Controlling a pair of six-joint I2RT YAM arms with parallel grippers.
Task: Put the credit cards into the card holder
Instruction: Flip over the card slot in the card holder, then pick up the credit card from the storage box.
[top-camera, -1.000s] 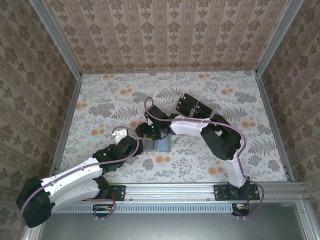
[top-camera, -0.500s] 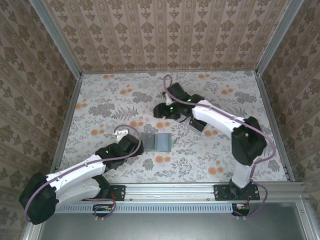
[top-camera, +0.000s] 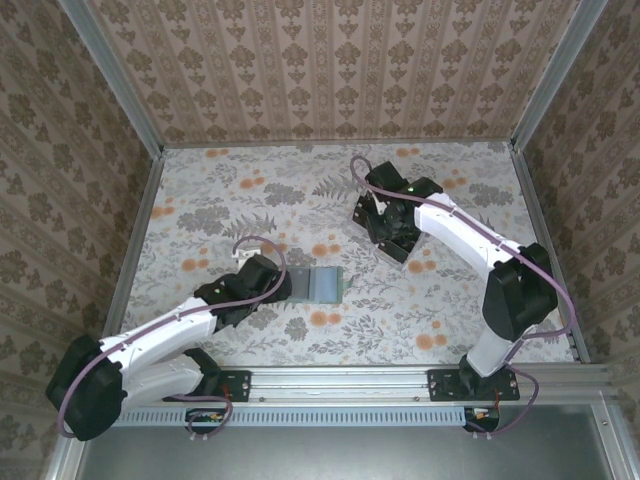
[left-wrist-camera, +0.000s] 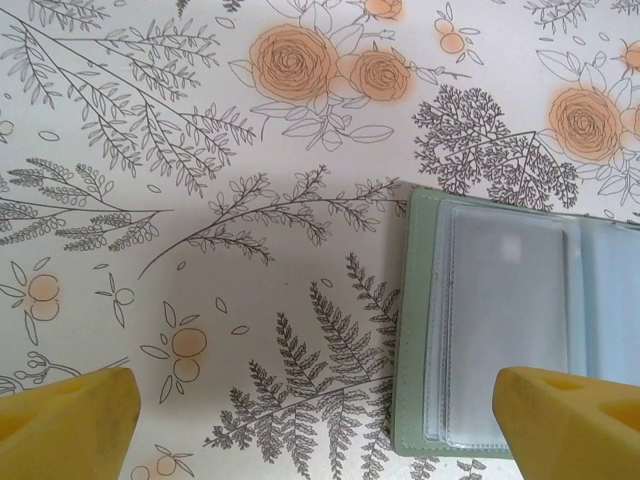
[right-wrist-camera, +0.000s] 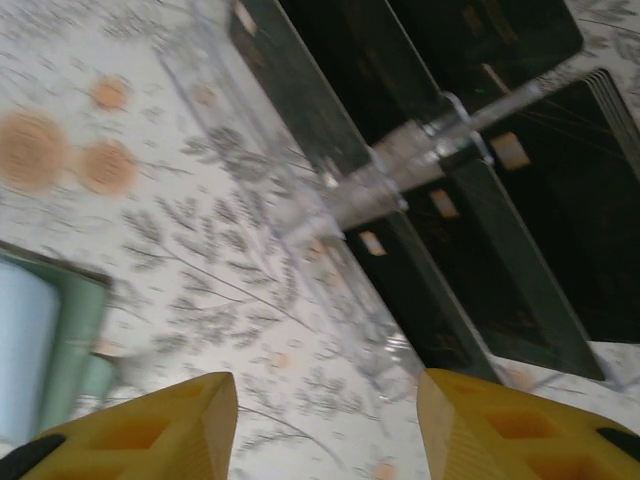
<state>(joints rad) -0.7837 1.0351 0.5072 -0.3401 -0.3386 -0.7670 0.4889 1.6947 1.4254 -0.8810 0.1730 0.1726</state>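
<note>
Several credit cards (right-wrist-camera: 590, 200): black, standing in a clear tray (right-wrist-camera: 400, 180); blurred, count unclear, some cut by the frame edge.
Card holder (left-wrist-camera: 500, 330): open flat on the counter (left-wrist-camera: 200, 120), its right part cut off in the left wrist view.
Left pincer (left-wrist-camera: 320, 430): spread wide, empty; holder at its 2 o'clock.
Right pincer (right-wrist-camera: 325, 420): apart, nothing between; cards at 1 o'clock, holder's corner at 9 o'clock.
Top view: holder's right half shows; right arm covers most of the tray.

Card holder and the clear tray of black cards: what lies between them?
Bare floral table, from the card holder to the clear tray of credit cards, in the right wrist view.
</note>
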